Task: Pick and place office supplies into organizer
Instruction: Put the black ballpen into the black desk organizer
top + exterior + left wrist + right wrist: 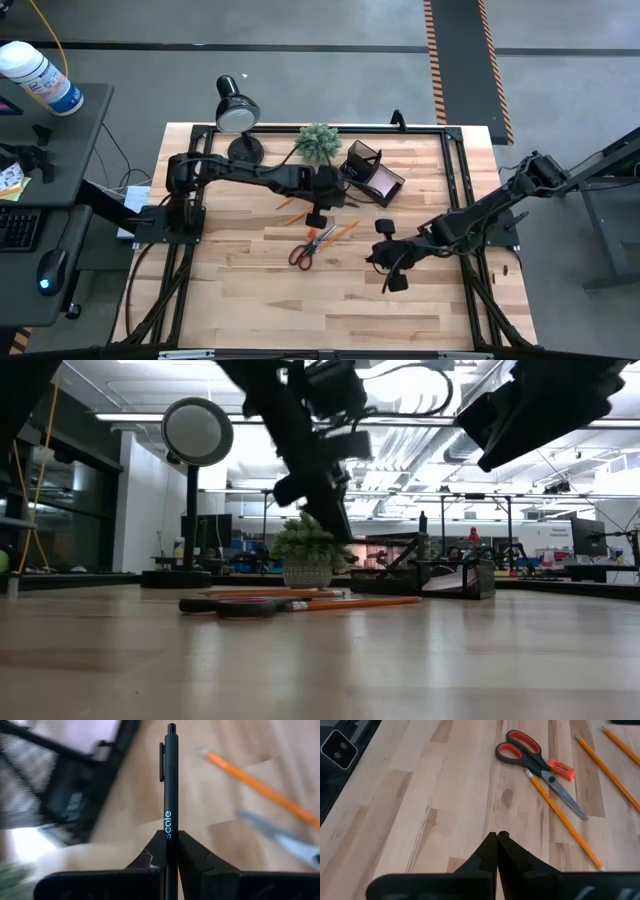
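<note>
Left gripper (171, 851) pinches a dark pen (170, 785), its clip end projecting beyond the fingertips. Light, stiff, slippery barrel: likely pivots unless gripped mid-length. Right gripper (497, 840): fingers pressed together, empty.

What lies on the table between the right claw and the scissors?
Bare wood. In the right wrist view, nothing sits between the shut right claw and the scissors; a pencil and eraser lie alongside the scissors.

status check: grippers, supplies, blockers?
Left gripper shut on black pen, near organizer. Right gripper shut, empty, hovering. Scissors, pencils on table. No blockers visible.
</note>
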Available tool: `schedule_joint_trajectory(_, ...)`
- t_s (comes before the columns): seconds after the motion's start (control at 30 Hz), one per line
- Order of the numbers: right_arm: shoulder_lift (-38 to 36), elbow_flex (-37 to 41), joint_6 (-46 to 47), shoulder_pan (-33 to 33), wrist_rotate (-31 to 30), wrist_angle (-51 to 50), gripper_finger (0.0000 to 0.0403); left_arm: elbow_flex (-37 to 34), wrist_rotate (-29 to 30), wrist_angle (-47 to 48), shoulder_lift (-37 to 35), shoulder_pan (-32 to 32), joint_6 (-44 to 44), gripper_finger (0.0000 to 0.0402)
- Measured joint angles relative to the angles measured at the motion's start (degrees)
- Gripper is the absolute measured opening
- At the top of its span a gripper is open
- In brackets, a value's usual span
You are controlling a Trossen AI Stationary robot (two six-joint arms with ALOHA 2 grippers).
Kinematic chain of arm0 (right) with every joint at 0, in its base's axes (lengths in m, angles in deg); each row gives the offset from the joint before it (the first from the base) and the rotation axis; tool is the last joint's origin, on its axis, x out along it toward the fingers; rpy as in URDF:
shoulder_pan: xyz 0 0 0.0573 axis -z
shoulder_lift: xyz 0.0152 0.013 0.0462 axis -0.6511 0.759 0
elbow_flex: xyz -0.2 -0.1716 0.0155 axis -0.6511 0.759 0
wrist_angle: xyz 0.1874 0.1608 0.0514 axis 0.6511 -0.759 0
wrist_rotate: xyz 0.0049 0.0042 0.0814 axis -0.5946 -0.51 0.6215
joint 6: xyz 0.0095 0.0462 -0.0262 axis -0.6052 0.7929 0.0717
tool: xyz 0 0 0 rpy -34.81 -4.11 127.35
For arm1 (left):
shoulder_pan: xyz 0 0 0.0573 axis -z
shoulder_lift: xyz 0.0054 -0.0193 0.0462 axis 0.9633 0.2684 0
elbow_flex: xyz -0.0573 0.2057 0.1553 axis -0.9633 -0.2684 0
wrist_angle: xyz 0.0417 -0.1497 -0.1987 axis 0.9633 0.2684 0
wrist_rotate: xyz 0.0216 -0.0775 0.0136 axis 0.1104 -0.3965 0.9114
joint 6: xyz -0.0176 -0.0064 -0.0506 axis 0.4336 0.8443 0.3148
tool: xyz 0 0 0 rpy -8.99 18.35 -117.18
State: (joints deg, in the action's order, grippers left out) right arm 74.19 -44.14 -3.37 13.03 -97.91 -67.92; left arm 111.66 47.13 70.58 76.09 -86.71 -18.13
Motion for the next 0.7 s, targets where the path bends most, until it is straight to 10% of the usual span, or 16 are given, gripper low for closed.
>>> schedule_joint_trajectory(0.4,0.00,0.00,1.75,-4.15,-3.18,0.00,0.0000,17.43,26.57,12.03,-0.07,0.28,-17.48,0.0007)
schedule_joint_trajectory(0.7,0.00,0.00,1.73,-5.57,-4.95,0.02,0.0000,19.53,41.33,-0.98,0.40,0.67,-53.85,0.0007)
